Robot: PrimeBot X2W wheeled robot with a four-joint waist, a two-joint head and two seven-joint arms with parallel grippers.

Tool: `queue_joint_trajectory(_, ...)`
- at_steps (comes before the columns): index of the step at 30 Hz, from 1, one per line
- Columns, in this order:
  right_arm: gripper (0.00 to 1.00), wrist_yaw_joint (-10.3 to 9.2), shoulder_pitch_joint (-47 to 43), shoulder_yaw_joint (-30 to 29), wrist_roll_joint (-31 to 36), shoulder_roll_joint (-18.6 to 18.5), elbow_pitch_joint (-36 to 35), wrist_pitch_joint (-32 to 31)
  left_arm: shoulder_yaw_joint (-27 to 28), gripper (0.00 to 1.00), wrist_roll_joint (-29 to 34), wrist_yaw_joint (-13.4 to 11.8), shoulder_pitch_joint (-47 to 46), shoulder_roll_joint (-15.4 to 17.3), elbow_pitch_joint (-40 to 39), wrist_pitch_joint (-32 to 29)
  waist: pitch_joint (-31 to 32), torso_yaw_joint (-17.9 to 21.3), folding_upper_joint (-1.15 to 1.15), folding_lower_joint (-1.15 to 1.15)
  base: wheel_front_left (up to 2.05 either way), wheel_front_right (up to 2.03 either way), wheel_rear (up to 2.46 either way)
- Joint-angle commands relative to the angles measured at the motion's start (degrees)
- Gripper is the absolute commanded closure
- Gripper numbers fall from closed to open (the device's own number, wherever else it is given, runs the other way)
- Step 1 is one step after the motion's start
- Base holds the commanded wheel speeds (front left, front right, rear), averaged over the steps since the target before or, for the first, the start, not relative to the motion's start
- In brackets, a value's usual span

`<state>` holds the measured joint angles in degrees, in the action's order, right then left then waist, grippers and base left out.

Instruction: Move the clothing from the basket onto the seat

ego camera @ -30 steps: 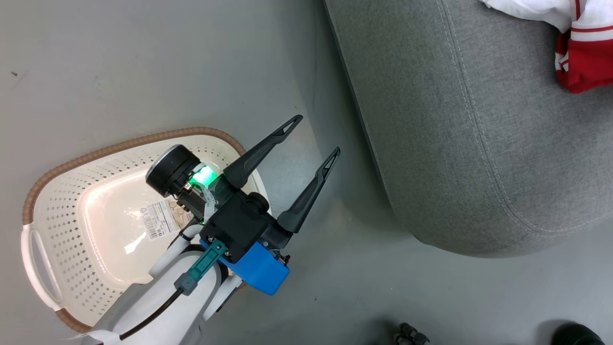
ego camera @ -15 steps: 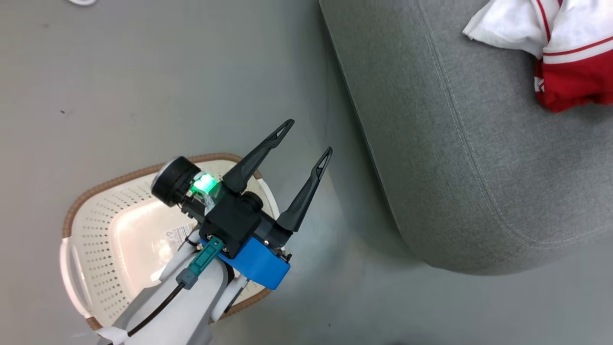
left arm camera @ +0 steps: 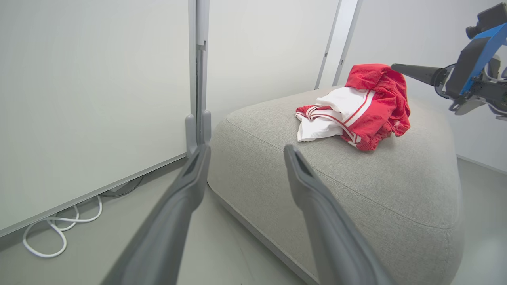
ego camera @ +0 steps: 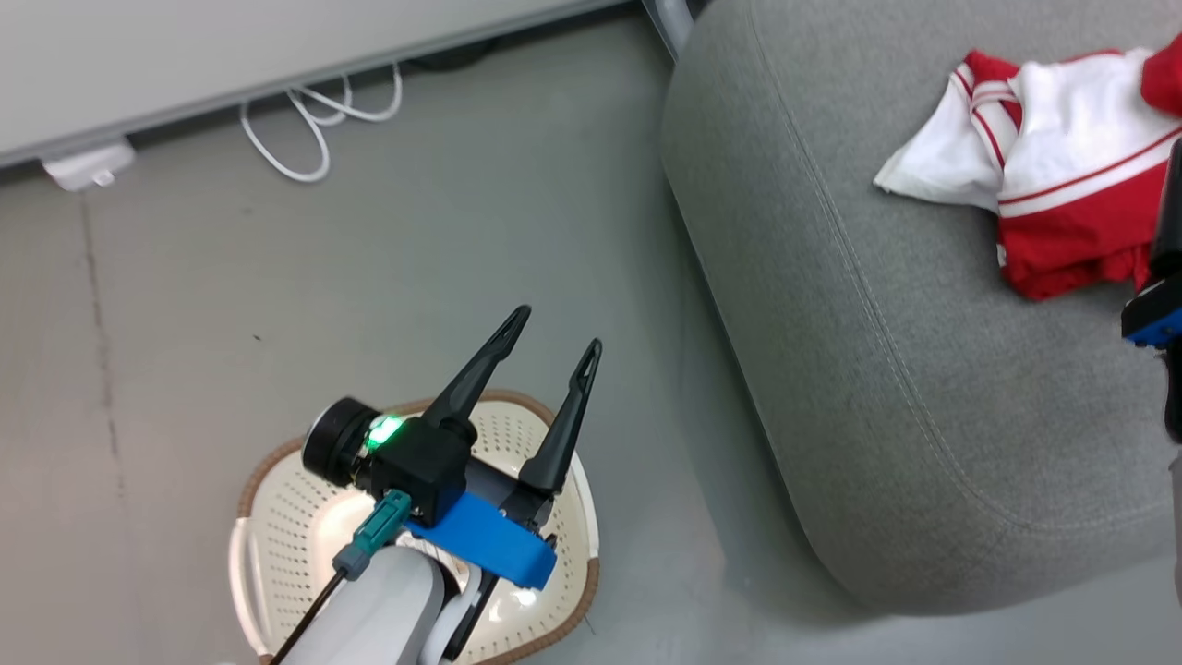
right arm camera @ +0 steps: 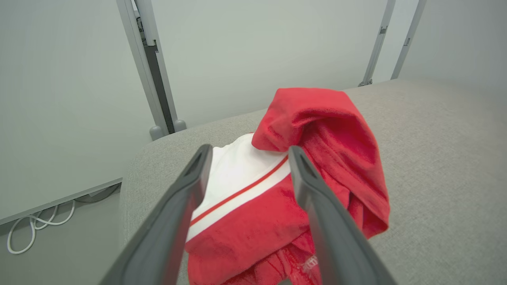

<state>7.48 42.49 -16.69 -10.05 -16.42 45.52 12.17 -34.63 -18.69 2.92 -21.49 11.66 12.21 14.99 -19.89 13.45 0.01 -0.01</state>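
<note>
lying heaped on seat (ego camera: pixel 877 388): clothing (ego camera: pixel 1057 212)

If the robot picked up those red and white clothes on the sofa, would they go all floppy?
Probably floppy: the clothing lies crumpled in soft folds, so it would likely droop and unfold when lifted. It looks light, since the seat barely dents beneath it. Pushed, it would likely bunch up rather than slide, as both are fabric.

Head view wider, with right pincer (ego camera: pixel 1175 203)
</note>
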Motion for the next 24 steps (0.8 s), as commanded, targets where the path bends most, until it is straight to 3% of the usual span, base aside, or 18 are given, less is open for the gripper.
queue_joint_trajectory(1, 0.00, 0.03, -2.77, 0.52, -0.99, -0.23, -1.70, -0.28, 1.00, 0.00, -0.27, 0.24, 1.84, -0.40, 0.38, 0.24, 4.59, -2.80, -0.01, 0.01, 0.00, 0.00, 0.00)
queue_joint_trajectory(10, 0.00, 0.03, -17.10, 4.13, 0.26, 2.45, -13.72, -1.40, 8.34, 0.00, -0.21, 1.31, 9.96, -2.54, 1.71, 0.27, 12.99, -6.82, -0.01, 0.01, 0.00, 0.00, 0.00)
queue_joint_trajectory(18, 0.00, 0.03, -30.29, 5.70, -0.64, 5.22, -26.20, -4.10, 14.29, 0.00, 1.26, 2.26, 14.84, -3.90, 2.55, 0.27, 16.93, -10.78, -0.01, 0.01, 0.00, 0.00, 0.00)
queue_joint_trajectory(20, 0.00, 0.03, -32.98, 6.02, 1.58, 4.63, -28.96, -3.80, 15.21, 0.00, 1.53, 2.61, 15.75, -4.07, 2.78, 0.27, 17.49, -11.66, -0.01, 0.01, 0.00, 0.00, 0.00)
queue_joint_trajectory(24, 0.00, 0.03, -37.21, 5.56, 3.60, 7.33, -32.93, -3.51, 17.00, 0.00, 2.44, 3.05, 17.20, -4.57, 3.38, 0.27, 18.66, -13.49, -0.01, 0.01, 0.00, 0.00, 0.00)
